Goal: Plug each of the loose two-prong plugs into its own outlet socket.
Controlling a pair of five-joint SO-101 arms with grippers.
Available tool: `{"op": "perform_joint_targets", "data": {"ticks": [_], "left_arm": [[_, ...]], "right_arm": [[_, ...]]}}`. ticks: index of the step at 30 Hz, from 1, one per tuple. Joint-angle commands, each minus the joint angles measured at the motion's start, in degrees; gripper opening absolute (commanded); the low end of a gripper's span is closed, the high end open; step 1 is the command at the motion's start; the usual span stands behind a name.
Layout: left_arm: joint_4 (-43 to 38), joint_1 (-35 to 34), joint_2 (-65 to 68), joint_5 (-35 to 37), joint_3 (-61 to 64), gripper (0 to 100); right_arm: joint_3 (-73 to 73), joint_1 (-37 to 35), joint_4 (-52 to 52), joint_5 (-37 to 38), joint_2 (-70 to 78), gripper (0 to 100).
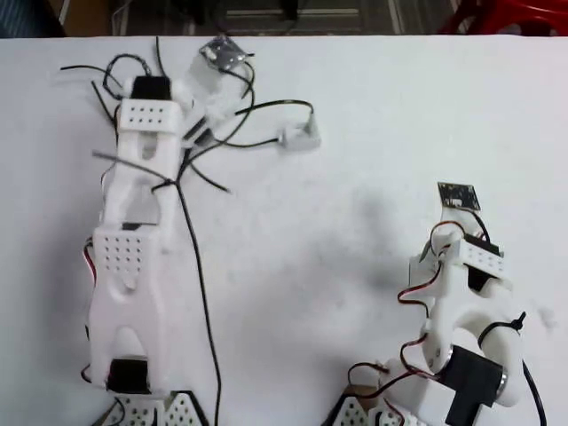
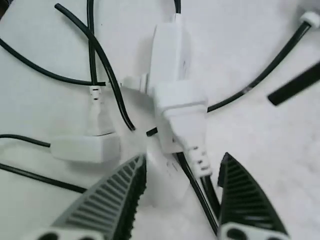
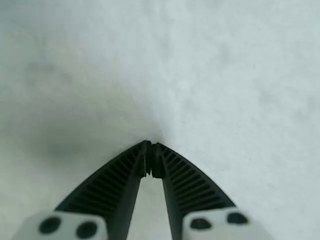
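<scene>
The left end effector (image 2: 184,165), wide open and empty, sits right by the white plastic two-prong plug (image 2: 180,107), which lies among thin black cords (image 2: 111,77) on the white surface (image 2: 260,30). It might pinch a cord and drag the tangle. The right end effector (image 3: 151,150) is closed, empty.

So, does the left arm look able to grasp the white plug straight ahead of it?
Probably yes: the left gripper is open, the white plug lies just before it, uncovered, and only a black cable runs through the gap.
</scene>
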Motion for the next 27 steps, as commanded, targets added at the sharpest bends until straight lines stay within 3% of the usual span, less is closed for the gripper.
{"op": "perform_joint_targets", "data": {"ticks": [1, 3, 7, 11, 18, 27], "left_arm": [[14.15, 0.22, -2.95, 0.70, -17.76, 24], [19.60, 0.66, -3.03, 0.79, -25.32, 24], [19.87, -1.27, -3.21, 7.91, -34.99, 24], [19.96, -2.33, -9.19, 10.99, -31.65, 23], [19.96, -2.51, -34.07, 16.53, -14.24, 23], [18.73, -0.75, -75.03, 16.53, 26.11, 23]], "right_arm": [[0.18, 0.13, -0.84, -0.62, -0.66, 2.0], [0.18, 0.04, -0.84, -0.62, -0.66, 2.0], [0.18, 0.04, -0.84, -0.62, -0.66, 2.0], [0.18, 0.04, -0.84, -0.62, -0.66, 2.0], [0.18, 0.04, -0.92, -0.62, -0.66, 2.0], [-0.97, -0.04, -0.84, -1.05, -0.75, 2.0]]}}
